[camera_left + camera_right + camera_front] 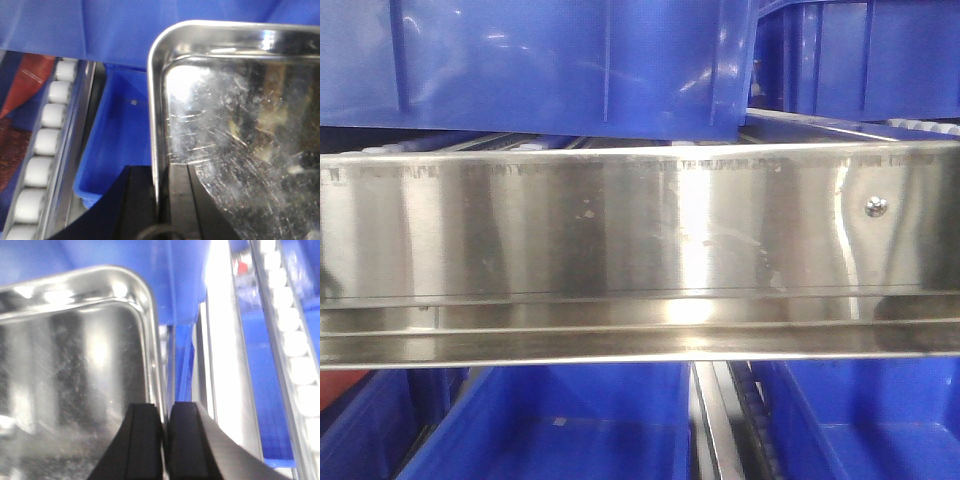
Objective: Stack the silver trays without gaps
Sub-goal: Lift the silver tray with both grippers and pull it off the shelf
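Left claw (pixel 160 176) pinches silver tray (pixel 240 125) rim, right claw (pixel 164 414) likewise; one tray per wrist view

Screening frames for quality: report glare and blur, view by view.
Front view: fairly sharp; bright vertical glare on the steel shelf rail. Left wrist: silver tray scratches crisp, white reflection near its corner. Right wrist: softest, tray smeared, blown-out white strip beside it.

Blue bins (pixel 550 60), steel rail (pixel 620 230), rollers (pixel 45 142)
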Robot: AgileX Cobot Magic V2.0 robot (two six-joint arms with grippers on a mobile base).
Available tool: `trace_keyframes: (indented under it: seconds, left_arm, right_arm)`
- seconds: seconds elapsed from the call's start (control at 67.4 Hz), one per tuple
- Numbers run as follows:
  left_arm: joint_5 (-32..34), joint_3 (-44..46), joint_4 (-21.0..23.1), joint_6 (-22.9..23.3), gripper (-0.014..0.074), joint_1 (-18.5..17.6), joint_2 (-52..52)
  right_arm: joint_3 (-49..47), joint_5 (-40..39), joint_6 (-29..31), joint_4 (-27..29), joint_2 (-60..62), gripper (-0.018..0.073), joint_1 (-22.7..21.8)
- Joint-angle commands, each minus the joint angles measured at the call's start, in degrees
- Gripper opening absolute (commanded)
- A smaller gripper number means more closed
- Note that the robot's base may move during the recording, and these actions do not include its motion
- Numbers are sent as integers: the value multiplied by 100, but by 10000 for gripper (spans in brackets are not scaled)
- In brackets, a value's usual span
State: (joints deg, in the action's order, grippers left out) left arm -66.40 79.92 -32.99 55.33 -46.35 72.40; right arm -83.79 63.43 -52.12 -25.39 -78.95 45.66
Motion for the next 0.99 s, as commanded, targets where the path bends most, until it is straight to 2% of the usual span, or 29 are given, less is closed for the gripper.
trace_keyframes:
  seconds: [0.0,0.119,0.282,0.326,0.43,0.534,0.979]
  left_arm:
    - [-247,35,-350,418,-16,-481,-139]
    - [-356,6,-728,872,-16,-1106,-164]
    - [-356,-256,-981,1541,-16,-1949,-176]
    - [-356,-355,-1055,1756,-16,-2129,-176]
    - [-356,-510,-1032,1888,-16,-2420,-204]
    - [-356,-605,-971,1902,-16,-2575,-217]
    - [-356,-754,-1084,1950,-16,-2564,-380]
  right_arm:
    - [318,28,-422,-527,353,-4,390]
    - [699,316,-951,-946,698,-4,904]
    - [1016,549,-1452,-1094,1028,-4,1477]
    - [1068,654,-1568,-1190,1057,-4,1629]
    - [1141,654,-1828,-1399,1069,-4,1912]
    - [1141,654,-1932,-1424,1069,-4,2007]
    - [1346,654,-1940,-1401,1069,-4,2007]
